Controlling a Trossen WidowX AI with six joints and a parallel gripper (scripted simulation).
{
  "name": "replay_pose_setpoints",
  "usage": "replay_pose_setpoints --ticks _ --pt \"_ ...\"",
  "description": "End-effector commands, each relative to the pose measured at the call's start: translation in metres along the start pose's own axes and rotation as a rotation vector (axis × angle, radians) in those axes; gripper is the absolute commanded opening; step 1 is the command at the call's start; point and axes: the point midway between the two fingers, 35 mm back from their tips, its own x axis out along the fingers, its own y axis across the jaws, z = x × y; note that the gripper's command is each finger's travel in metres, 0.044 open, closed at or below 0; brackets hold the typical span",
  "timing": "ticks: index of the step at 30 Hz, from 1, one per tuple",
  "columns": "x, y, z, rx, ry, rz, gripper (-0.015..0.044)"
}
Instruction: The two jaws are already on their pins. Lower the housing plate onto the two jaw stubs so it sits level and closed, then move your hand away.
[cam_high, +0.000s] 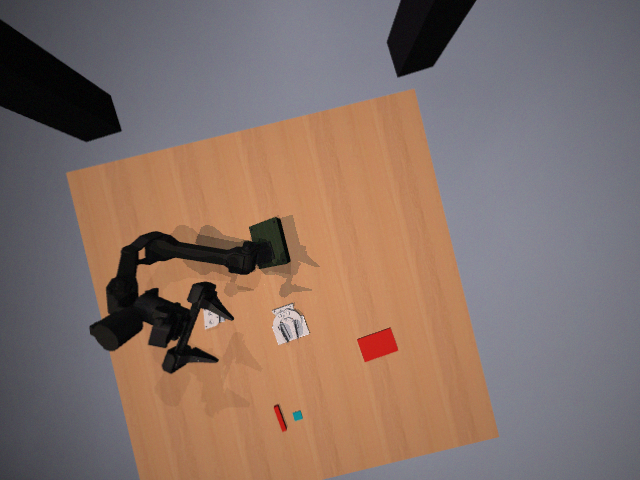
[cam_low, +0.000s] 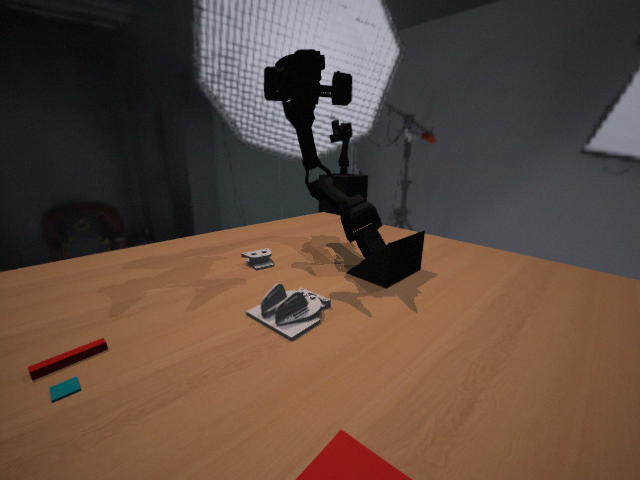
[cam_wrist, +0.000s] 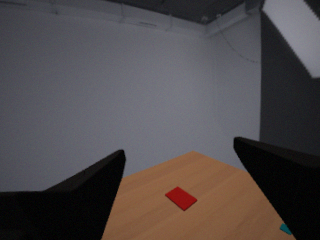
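My gripper (cam_high: 224, 339) (cam_low: 308, 85) (cam_wrist: 178, 148) is open and empty, raised high above the table. A small white plate (cam_high: 209, 320) (cam_low: 258, 253) with two holes, seemingly the housing plate, stands on a narrower foot. It is apart from the jaw assembly and partly hidden under a gripper finger in the top view. The white base (cam_high: 303, 330) (cam_low: 292, 331) lies flat on the table. Two dark grey jaws (cam_high: 285, 331) (cam_low: 291, 308) stand side by side on it, with a gap between them. Their pins and stubs are too small to make out.
A red rectangle (cam_high: 377, 344) (cam_low: 347, 459) (cam_wrist: 181, 198) lies on the wooden table (cam_high: 351, 206) (cam_low: 465, 361). A red bar (cam_high: 280, 417) (cam_low: 69, 357) lies beside a teal square (cam_high: 297, 415) (cam_low: 65, 389). The arm's dark base block (cam_high: 267, 227) (cam_low: 400, 260) stands behind the assembly.
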Motion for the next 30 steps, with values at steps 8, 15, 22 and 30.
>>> replay_pose_setpoints --ticks 8,15,22,30 --pt "0.010 -0.035 -0.039 -0.079 0.206 -0.126 0.0440" --pt "0.009 -0.057 -0.066 -0.134 0.351 -0.188 0.0440" --pt "0.003 -0.077 -0.094 -0.188 0.510 -0.229 0.0440" --pt "-0.010 -0.097 -0.128 -0.245 0.703 -0.244 0.0440"
